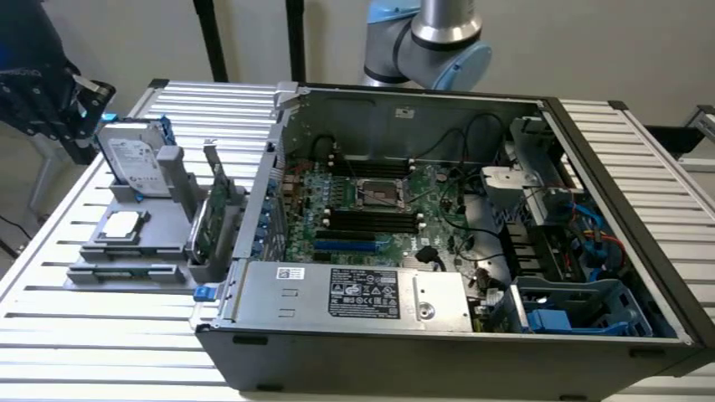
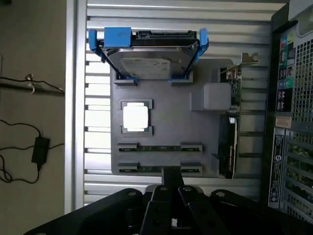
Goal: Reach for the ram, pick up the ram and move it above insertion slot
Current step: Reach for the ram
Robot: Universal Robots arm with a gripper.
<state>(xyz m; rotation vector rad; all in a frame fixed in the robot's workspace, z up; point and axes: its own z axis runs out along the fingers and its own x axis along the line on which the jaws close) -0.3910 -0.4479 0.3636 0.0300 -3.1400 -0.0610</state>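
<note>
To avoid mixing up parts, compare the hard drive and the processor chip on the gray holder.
The hard drive is bigger and stands on edge; the processor chip is small and lies flat. The hard drive sits in a blue caddy; the processor chip has none. Both rest on the gray holder.

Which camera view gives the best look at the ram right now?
The wrist view: it looks straight down on the ram, standing on its long edge in the gray holder with its full length in sight. In the exterior view the ram is a thin, foreshortened strip at the holder's front edge.
</note>
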